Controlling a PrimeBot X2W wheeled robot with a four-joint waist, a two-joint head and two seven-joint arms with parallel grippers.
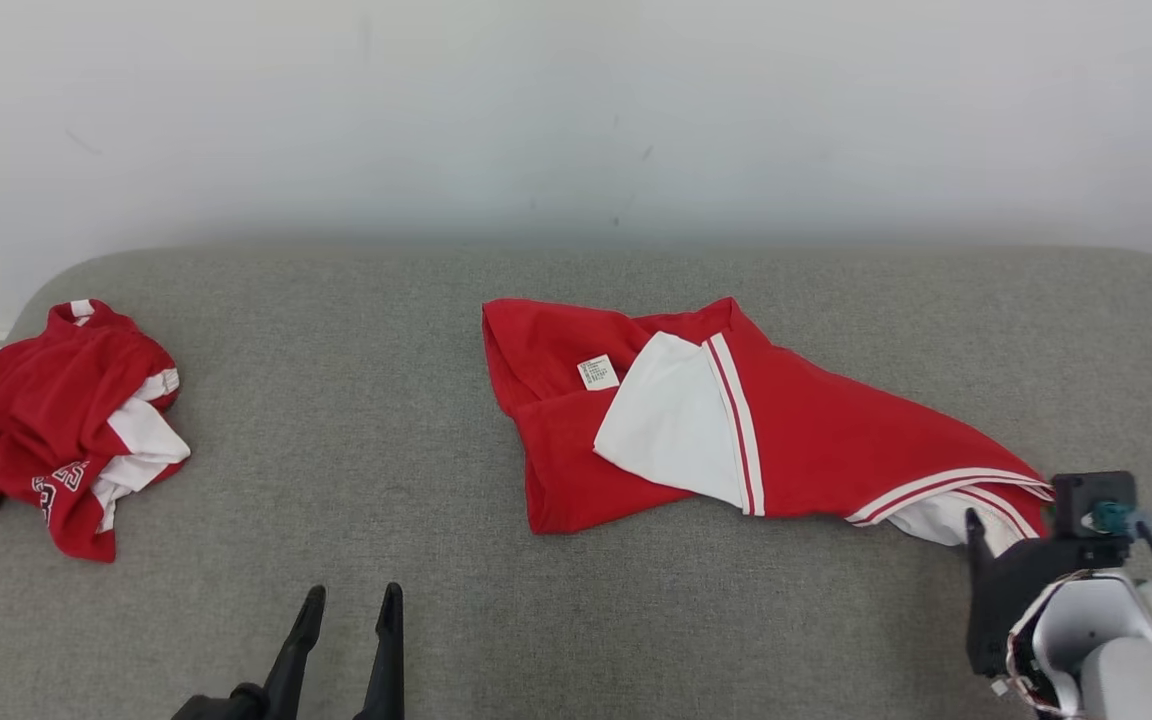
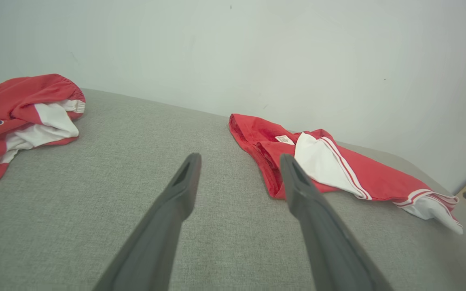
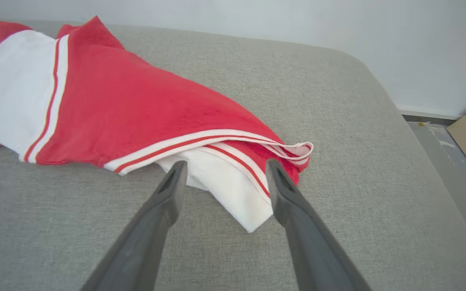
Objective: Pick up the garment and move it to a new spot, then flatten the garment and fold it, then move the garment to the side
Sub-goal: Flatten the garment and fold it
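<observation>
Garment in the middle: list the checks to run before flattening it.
1. Right gripper open: ok, fingers apart, either side of the garment's white corner.
2. Right fingers clear of the cloth: cannot tell.
3. Left gripper open and empty: ok, over bare surface.
4. Garment flat: not ok, a white panel is folded over the red and the near end is bunched.
5. Garment fully on the surface: ok.
6. Other garment out of the way: ok, crumpled at the far left, apart from this one.
</observation>
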